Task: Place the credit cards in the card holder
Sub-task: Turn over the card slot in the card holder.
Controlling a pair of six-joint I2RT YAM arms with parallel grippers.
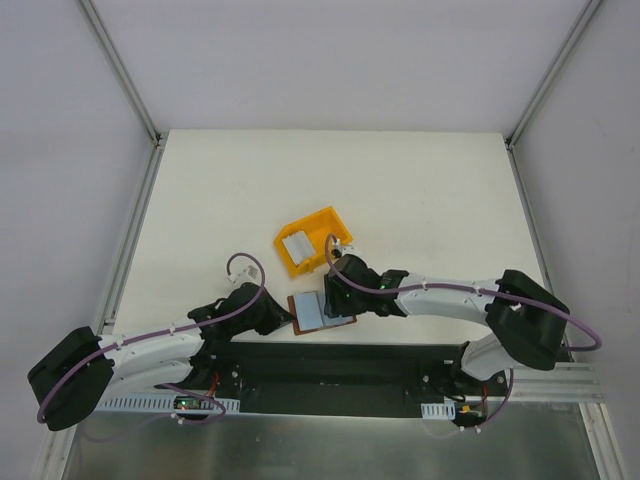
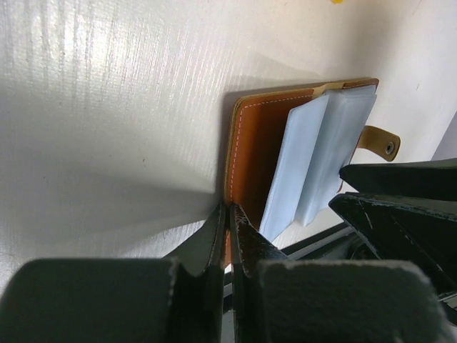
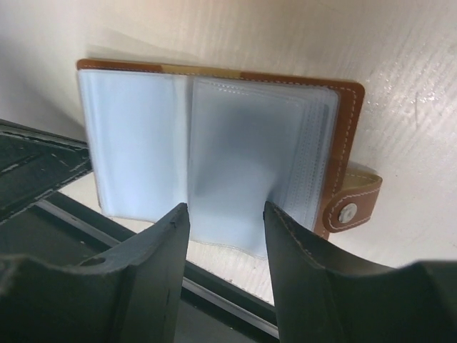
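Two claws are meeting at the card holder [image 3: 214,121], which is lying open on the tabletop [image 1: 400,190] with its clear sleeves facing up. The left claw [image 2: 227,214] is pinching the holder's brown cover at its left edge, pinning it down. The right claw [image 3: 225,209] is hovering over the holder's sleeves, its fingers standing moderately apart with nothing visibly between them. The credit cards [image 1: 296,246] are showing as a white shape in the yellow bin [image 1: 330,222], just beyond the holder. Whether any sleeve is already holding a card cannot be told.

The step in hand looks like steadying the holder for loading. Next, the right claw is likely needing to fetch a card from the bin and line it up with a sleeve mouth.
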